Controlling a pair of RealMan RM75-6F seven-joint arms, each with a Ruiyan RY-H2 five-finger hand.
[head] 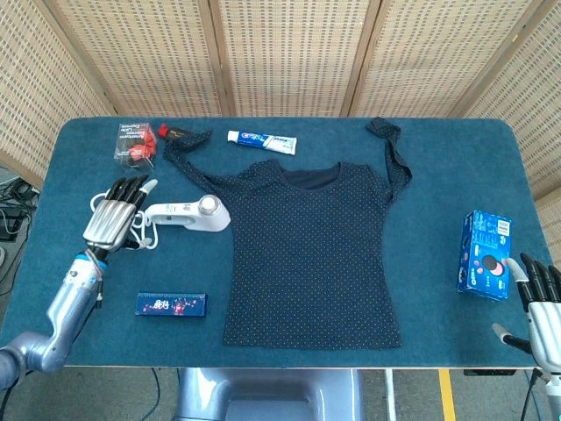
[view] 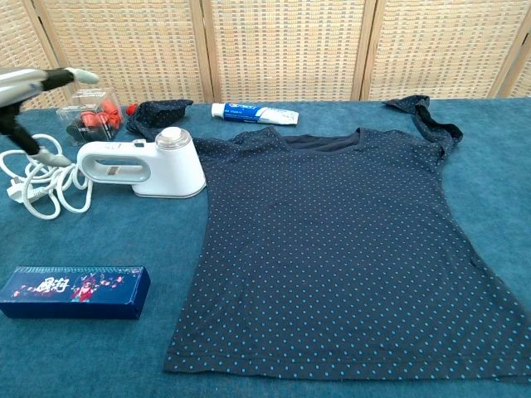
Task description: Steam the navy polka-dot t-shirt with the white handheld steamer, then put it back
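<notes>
The navy polka-dot t-shirt (head: pixel 308 247) (view: pixel 332 249) lies flat in the middle of the blue table, sleeves spread toward the back. The white handheld steamer (head: pixel 189 213) (view: pixel 145 168) stands upright on its base just left of the shirt, its coiled white cord (head: pixel 112 210) (view: pixel 37 184) trailing further left. My left hand (head: pixel 115 212) (view: pixel 29 91) hovers open above the cord, just left of the steamer's handle, holding nothing. My right hand (head: pixel 540 303) stays open at the table's front right corner, close to the blue carton.
A toothpaste tube (head: pixel 261 140) and a clear box of red items (head: pixel 136 143) lie at the back. A dark blue flat box (head: pixel 171 304) sits near the front left edge. A blue carton (head: pixel 485 254) stands close to my right hand.
</notes>
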